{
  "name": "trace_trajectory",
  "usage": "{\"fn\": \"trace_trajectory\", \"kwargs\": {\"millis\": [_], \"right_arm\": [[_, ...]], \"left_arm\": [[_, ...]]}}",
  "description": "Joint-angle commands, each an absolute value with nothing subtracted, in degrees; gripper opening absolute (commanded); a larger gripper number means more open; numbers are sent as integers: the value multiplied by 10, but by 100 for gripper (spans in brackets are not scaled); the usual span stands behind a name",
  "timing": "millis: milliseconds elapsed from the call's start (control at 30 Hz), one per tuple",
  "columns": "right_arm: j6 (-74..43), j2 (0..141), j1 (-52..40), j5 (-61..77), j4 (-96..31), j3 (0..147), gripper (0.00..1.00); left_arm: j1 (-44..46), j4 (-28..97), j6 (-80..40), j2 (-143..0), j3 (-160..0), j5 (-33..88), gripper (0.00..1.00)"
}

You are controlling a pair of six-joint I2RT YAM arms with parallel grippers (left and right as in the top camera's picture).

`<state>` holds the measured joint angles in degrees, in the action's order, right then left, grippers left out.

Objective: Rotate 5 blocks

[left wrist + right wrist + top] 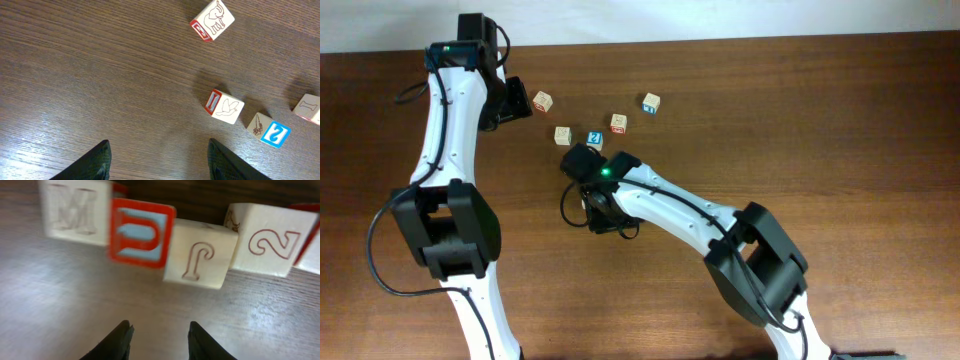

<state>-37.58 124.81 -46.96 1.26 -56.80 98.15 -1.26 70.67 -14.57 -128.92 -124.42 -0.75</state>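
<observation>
My left tool hangs open and empty over bare bench, short of the elephant block. My right tool sits low, jaws apart on nothing, facing the red-framed block and J block, probably lining up a grab. They're pale wood cubes with engraved faces, set side by side in a tight row.

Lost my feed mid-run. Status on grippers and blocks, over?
Left gripper open, empty. Right gripper open, empty, facing the blocks. None held; all on table. Nothing in the way.
</observation>
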Motion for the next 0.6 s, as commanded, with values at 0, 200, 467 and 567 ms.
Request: {"fn": "trace_trajectory", "kwargs": {"millis": [0, 200, 467, 567], "right_arm": [[-408, 1267, -467, -7, -561, 979, 38], [-410, 1282, -460, -7, -538, 979, 37], [-410, 1288, -450, -12, -516, 979, 33], [-409, 1288, -449, -12, -514, 979, 33]], "left_arm": [[-11, 710, -150, -1294, -1256, -13, 59], [-11, 717, -150, -1294, -1256, -13, 59], [-11, 724, -149, -1294, -1256, -13, 60], [-11, 725, -149, -1294, -1256, -13, 60]]}}
